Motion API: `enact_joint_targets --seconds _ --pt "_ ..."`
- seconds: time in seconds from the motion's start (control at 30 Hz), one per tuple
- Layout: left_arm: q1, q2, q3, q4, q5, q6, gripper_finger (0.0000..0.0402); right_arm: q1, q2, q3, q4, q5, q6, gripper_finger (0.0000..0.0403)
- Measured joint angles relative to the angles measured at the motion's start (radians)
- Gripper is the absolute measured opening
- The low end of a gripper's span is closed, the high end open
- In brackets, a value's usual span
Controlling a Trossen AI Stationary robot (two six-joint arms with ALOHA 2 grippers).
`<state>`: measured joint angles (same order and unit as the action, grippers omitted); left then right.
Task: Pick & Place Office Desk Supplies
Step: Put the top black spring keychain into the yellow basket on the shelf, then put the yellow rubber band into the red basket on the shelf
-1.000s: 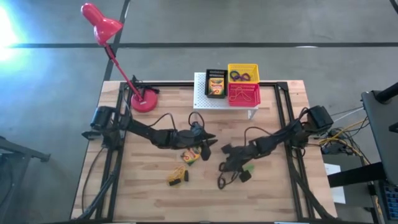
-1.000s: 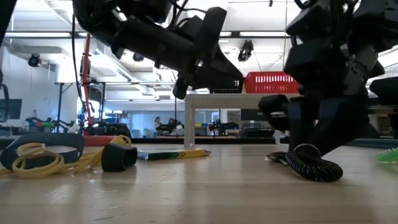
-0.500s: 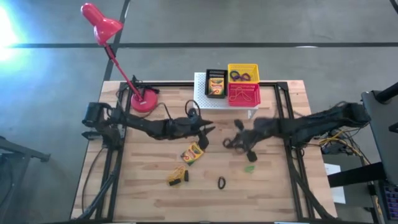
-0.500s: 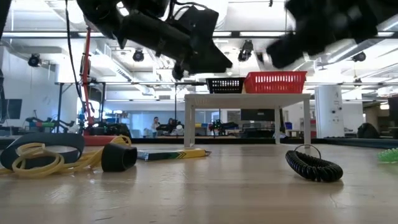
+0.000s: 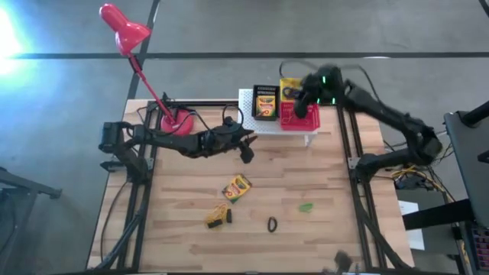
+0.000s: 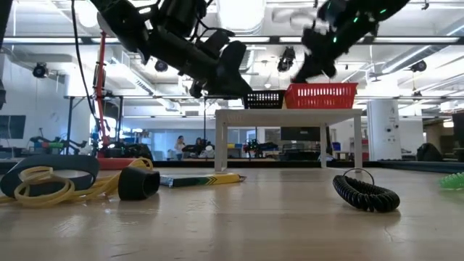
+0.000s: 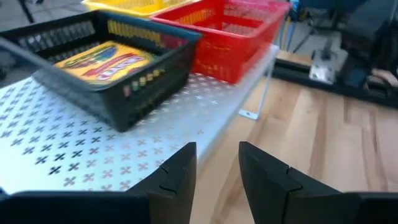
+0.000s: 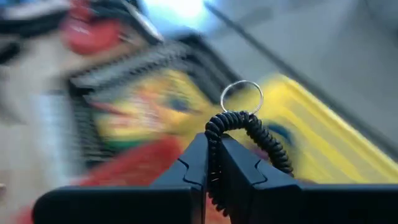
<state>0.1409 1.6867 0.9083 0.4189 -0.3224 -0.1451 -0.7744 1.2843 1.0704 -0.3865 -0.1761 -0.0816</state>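
My right gripper (image 5: 304,99) hangs in the air over the yellow basket (image 5: 299,82) and red basket (image 5: 299,119), shut on a black coiled ring (image 8: 249,127). My left gripper (image 5: 246,150) is open by a narrow gap, holds nothing, and hovers at the near left corner of the white stand (image 5: 246,122). One crayon box (image 5: 265,103) lies in the black basket. On the table lie another crayon box (image 5: 237,187), the rubber-band tangle (image 5: 218,216), a black coiled ring (image 5: 271,224) and a green ring (image 5: 306,207). My right gripper pinches the black coiled ring between its two fingers (image 8: 193,162), on one side of the coil's loop (image 8: 214,127). The rest of the loop arches out past the fingertips, with a small metal key ring (image 8: 241,98) at its top. The coil is lifted clear of the table and baskets.
The red desk lamp (image 5: 177,122) stands at the table's far left, its head reaching beyond the far edge. The three baskets sit close together on the white stand at the far middle. Bare wood lies between the arms and along the near edge.
My right gripper has swung up from the middle of the table and toward the far edge, ending above the baskets with the coil. My left gripper has moved toward the far edge, away from the crayon box and up to the white stand. The things on the table have stayed put.
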Motion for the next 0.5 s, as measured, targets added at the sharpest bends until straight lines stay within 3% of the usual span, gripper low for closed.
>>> enact_joint_targets --seconds 0.13,0.27,0.4,0.5 --pt "-0.003 0.0 0.0 -0.004 0.001 -0.008 0.0123 -0.139 0.144 0.144 -0.199 -0.031 -0.058 0.0026" --pt "-0.015 0.0 0.0 -0.016 0.0 0.016 0.0123 -0.197 0.23 0.243 -0.288 -0.042 -0.134 0.0052" --pt "-0.033 0.0 0.0 -0.015 0.0 0.009 0.0123 -0.212 0.261 0.301 -0.314 -0.045 -0.159 0.0101" --pt "-0.055 0.0 0.001 -0.03 0.001 0.002 0.0123 -0.209 0.23 0.329 -0.314 -0.106 -0.164 0.0136"
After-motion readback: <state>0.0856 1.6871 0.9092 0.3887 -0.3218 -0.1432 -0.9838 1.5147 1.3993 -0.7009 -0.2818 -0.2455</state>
